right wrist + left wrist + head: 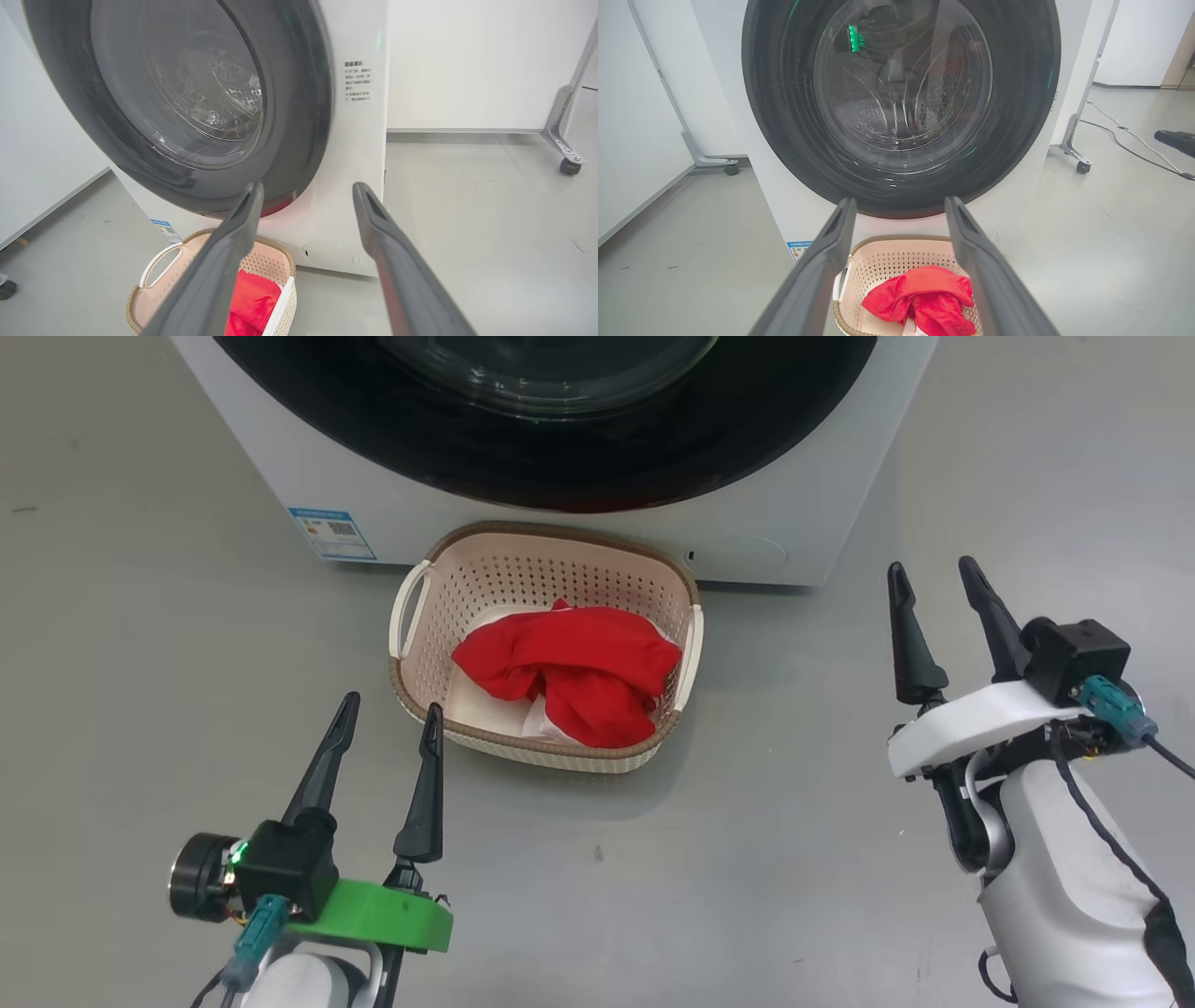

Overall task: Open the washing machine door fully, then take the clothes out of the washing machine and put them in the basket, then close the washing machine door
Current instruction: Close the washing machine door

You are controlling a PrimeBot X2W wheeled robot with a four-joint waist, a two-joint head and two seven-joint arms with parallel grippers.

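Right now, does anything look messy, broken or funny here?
Nothing stands out. The washing machine door looks shut, the clothes sit bunched inside the basket with none on the floor, and the left gripper and right gripper are open and empty.

Washing machine (448,518) at the back, on the floor (140,663); washing machine door (551,439) flat against its front. Basket (523,574) on the floor just in front of the machine, below the door, back rim near the machine's base. Clothes (574,672) inside the basket, piled toward its right half. Label sticker (333,534) on the machine's lower front, left of the basket. Left claw (393,702) front-left of the basket, one fingertip near its front-left corner. Right claw (932,564) well right of the basket.
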